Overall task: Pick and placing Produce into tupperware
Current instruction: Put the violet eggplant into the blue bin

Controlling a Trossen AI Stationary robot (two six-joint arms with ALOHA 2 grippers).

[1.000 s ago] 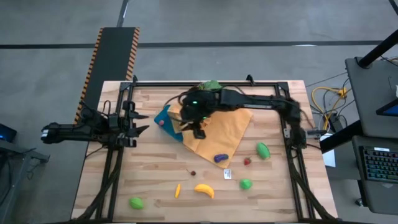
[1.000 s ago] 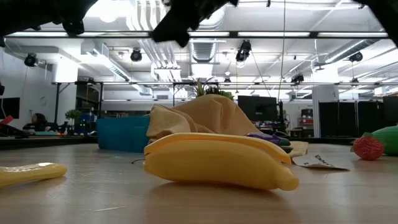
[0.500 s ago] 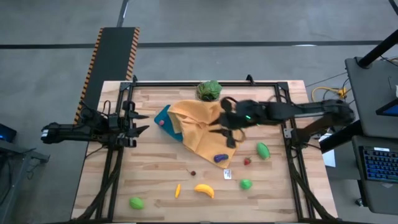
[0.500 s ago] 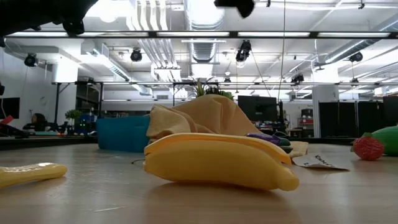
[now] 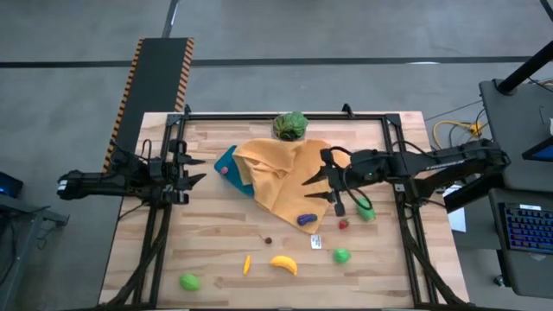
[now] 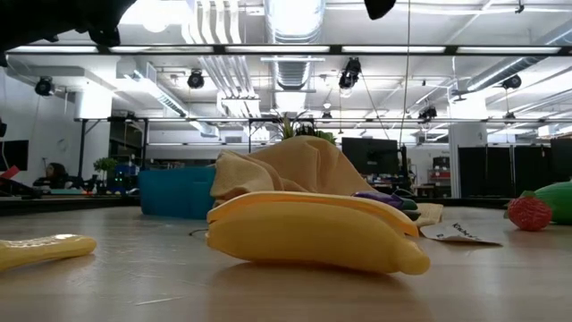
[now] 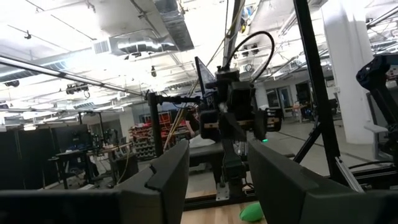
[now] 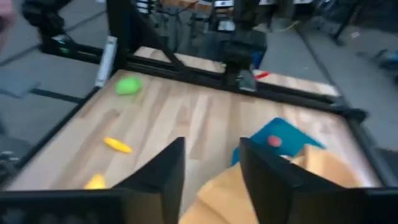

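The blue tupperware (image 5: 226, 164) sits at the table's left middle, half under an orange cloth (image 5: 285, 177), with a small red piece (image 8: 272, 141) inside. Loose produce lies near the front: a purple piece (image 5: 307, 219), a red one (image 5: 343, 225), green ones (image 5: 365, 209) (image 5: 342, 255) (image 5: 189, 281), a banana (image 5: 283, 263), a small orange-yellow piece (image 5: 247, 264) and a brown one (image 5: 269, 241). My right gripper (image 5: 309, 190) hovers open and empty above the cloth's right part. My left gripper (image 5: 197, 171) waits open at the table's left edge.
A leafy green plant (image 5: 291, 125) stands at the far edge behind the cloth. A white tag (image 5: 316, 243) lies by the red piece. A black frame (image 5: 285, 115) runs around the table. Bare wood lies at the front left.
My right gripper has drawn back from above the tupperware toward the table's right edge, crossing over the cloth, its arm folding back. The red piece stays in the tupperware.
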